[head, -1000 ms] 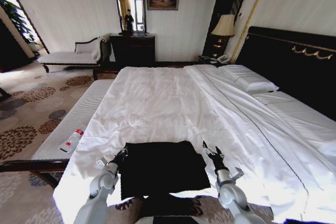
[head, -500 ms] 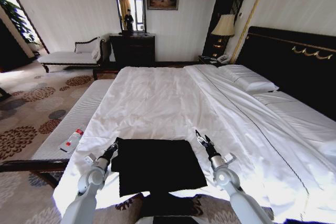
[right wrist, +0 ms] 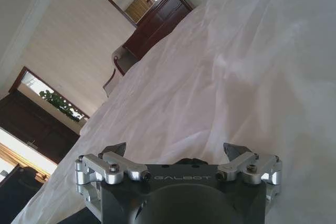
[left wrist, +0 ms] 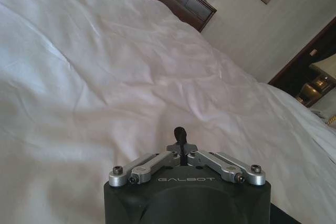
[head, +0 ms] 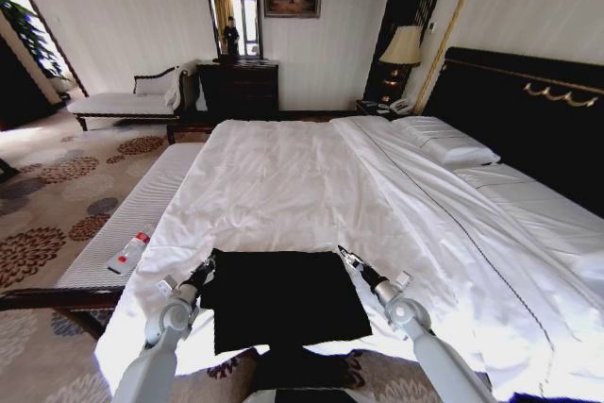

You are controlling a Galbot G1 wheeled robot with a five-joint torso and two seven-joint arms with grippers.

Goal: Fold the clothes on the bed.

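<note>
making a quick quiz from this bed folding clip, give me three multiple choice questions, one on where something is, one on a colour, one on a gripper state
1. Where does the black T-shirt lie?
A. on the near edge of the bed, between the two arms
B. on the pillows by the headboard
C. on the carpet

2. What colour is the duvet under the shirt?
A. grey
B. white
C. dark red

3. How are the fingers of the two grippers set?
A. both shut
B. both open
C. left gripper shut, right gripper open

Answers: 1 A, the head view shows the shirt flat at the near edge with a gripper at each far corner. 2 B, white cloth surrounds the shirt. 3 C, the left wrist view shows its fingertips pressed together; the right wrist view shows its fingers spread apart.
</note>
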